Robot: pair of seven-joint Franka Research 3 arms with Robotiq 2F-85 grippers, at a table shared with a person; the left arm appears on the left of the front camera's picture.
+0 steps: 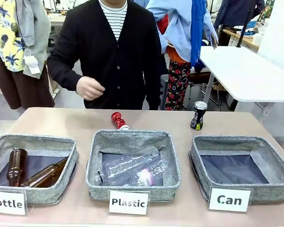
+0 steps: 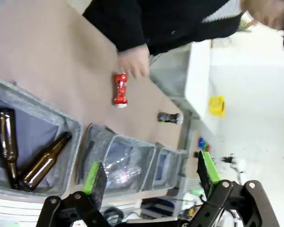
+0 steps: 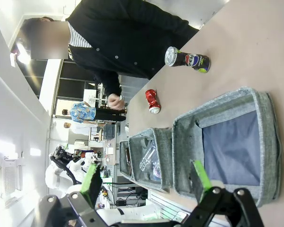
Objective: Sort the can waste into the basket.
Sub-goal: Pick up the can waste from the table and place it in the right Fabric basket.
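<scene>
Sorting not begun: red can (image 1: 119, 120) and black can (image 1: 198, 115) sit outside the basket (image 1: 236, 141); left claw (image 2: 150, 171) and right claw (image 3: 146, 174) gape empty. Next, likely: grasp the red can.

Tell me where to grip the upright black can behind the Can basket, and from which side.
Grip the small black metal drink can across its round body, just below the silver top, coming down from above. It stands upright and alone, and the grey woven-fabric basket labelled Can blocks a low approach from the robot's side.
</scene>
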